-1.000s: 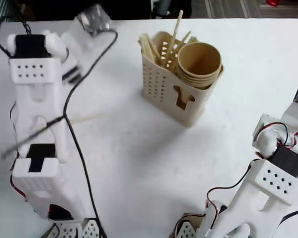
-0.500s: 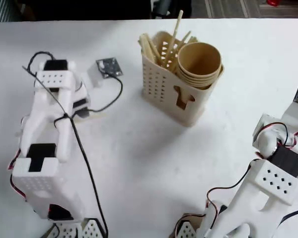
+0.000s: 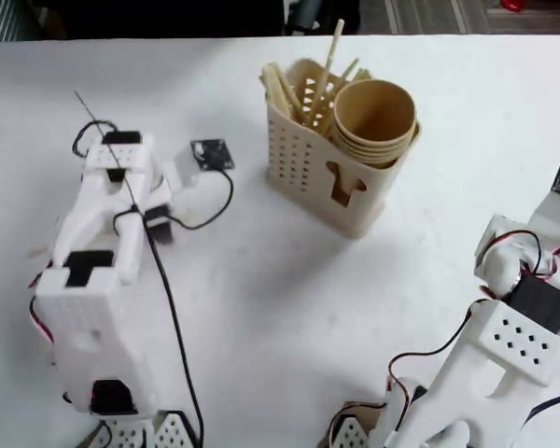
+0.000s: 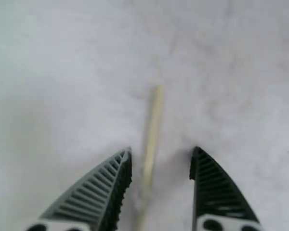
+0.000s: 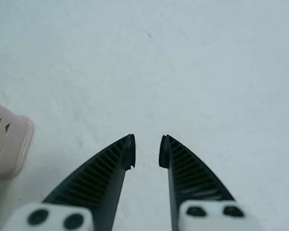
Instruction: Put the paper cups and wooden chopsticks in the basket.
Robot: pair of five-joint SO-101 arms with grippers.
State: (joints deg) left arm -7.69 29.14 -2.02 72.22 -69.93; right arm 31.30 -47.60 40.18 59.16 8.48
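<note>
The left tool is spread open over the tabletop, with a wooden chopstick lying ungripped between its jaws, long axis pointing straight ahead.

White arms bear black cables, dark ribbed fingers.

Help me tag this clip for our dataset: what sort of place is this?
Probably a robotics lab bench: a left arm and right arm with loose cables on a white table, and a basket of paper cups and chopsticks as practice props.
</note>
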